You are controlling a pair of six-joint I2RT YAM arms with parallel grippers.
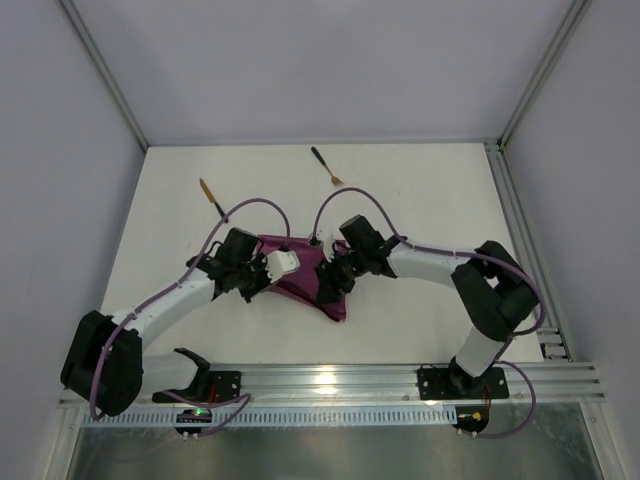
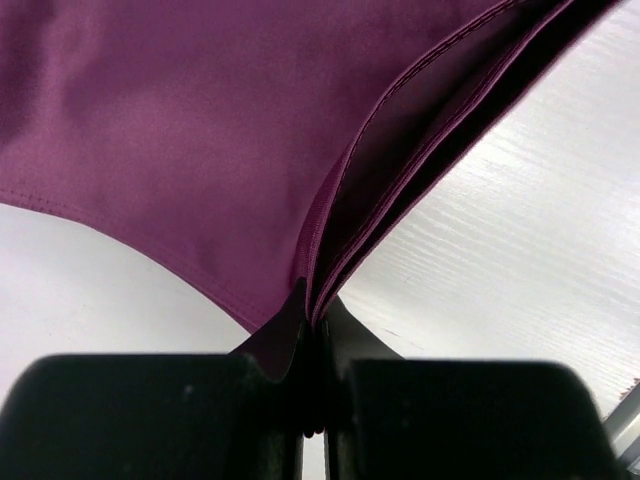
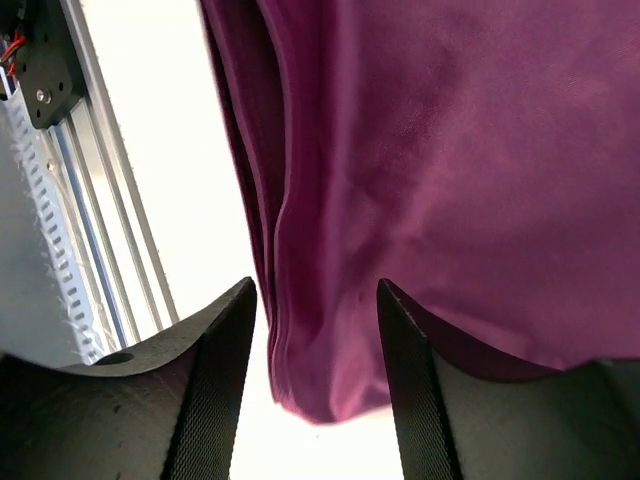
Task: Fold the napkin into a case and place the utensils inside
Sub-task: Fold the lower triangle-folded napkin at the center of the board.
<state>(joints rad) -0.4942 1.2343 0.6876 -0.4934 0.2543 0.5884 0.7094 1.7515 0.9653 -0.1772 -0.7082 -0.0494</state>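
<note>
Closest in, at the bottom of the left wrist view, the left gripper [image 2: 313,325] is pinching tight on the napkin [image 2: 200,130]. Its matte black jaws are pressing together with a corner of the cloth squeezed between them. The fabric is looking soft and smooth, plain magenta-purple, and several stitched hem layers are fanning out toward the upper right of that frame.

In the right wrist view the right gripper [image 3: 315,300] is standing with its jaws apart. A rounded fold of the napkin is hanging between the ribbed black pads, and there's a clear strip of daylight on the left side, so it isn't clamping anything.

From the top camera, a ribbed aluminium rail [image 1: 330,380] is running along the bottom of the frame with both arm bases bolted on. Purple cables [image 1: 255,205] are looping over the wrists.

The napkin is sitting just below centre on the white table [image 1: 430,200], folded into a rough triangle pointing lower right, and the arms are covering part of it.

Further up, well clear of the cloth, the knife [image 1: 210,196] is lying upper left and the fork [image 1: 326,167] upper centre. Both are slim with gold heads and thin black handles.
</note>
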